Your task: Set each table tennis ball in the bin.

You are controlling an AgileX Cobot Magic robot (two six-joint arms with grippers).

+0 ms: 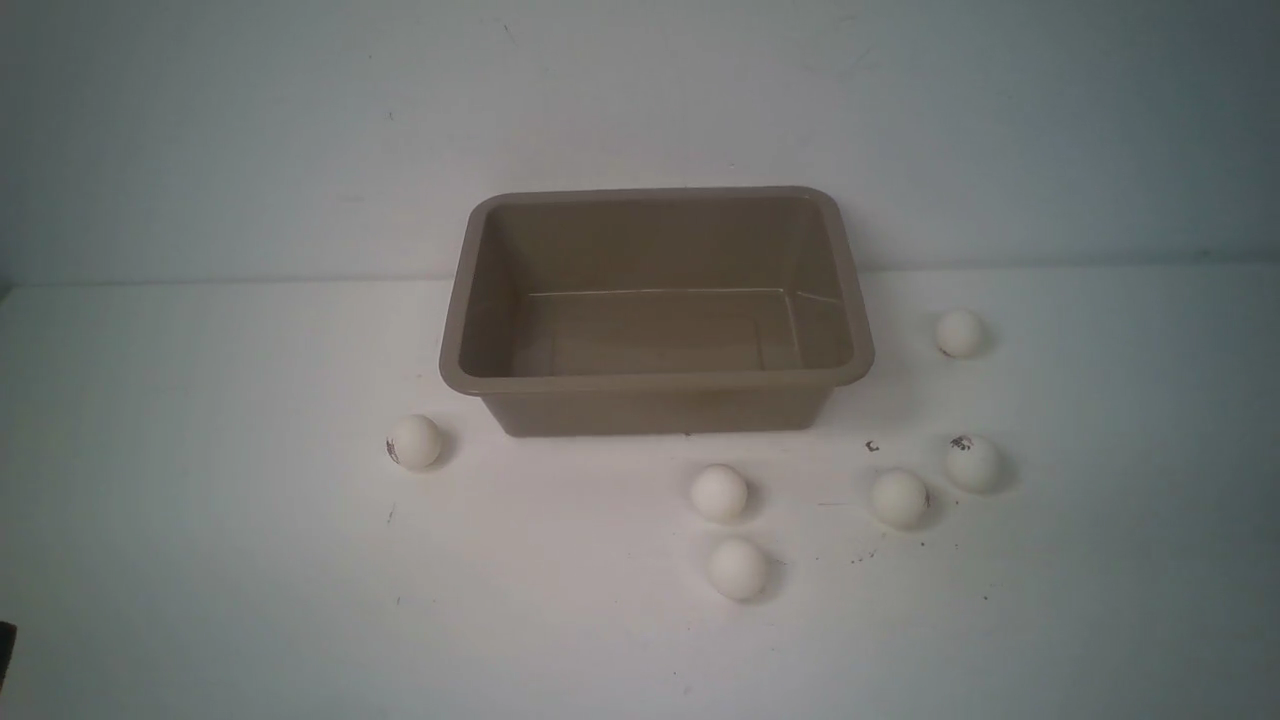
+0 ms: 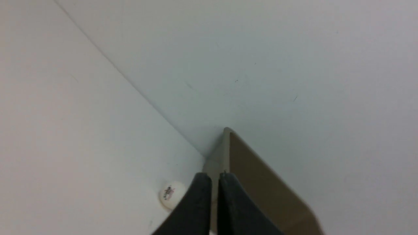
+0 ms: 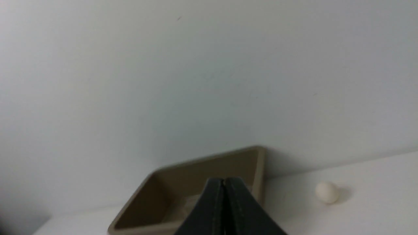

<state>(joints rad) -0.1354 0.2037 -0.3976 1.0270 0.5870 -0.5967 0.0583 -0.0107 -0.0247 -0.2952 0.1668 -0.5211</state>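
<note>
Front view: I'm watching the bin [image 1: 655, 382] sitting upright mid-table, its far side close to the wall [image 1: 300, 130]. All six balls are lying outside it on the table [image 1: 200, 600]. One ball [image 1: 414, 441] is off the bin's left front corner. A second ball [image 1: 718, 492] and a third ball [image 1: 737, 569] are in front of it, toward the right. A close pair is lying further right, one ball [image 1: 900, 498] nearer me and one ball [image 1: 972, 462] behind it, and the last ball [image 1: 959, 333] is sitting beside the bin's right wall.

Left wrist view: the left gripper [image 2: 214, 176] is showing its jaws together on nothing, only a sliver between them, pointing at the bin [image 2: 261, 176]. A logo-marked ball [image 2: 171, 195] is resting just beside it, outside the bin.

Right wrist view: the right gripper [image 3: 224, 179] is showing its jaws pressed together on nothing, with the bin [image 3: 163, 192] behind it. A ball [image 3: 327, 192] is lying on the table, apart from the bin.
</note>
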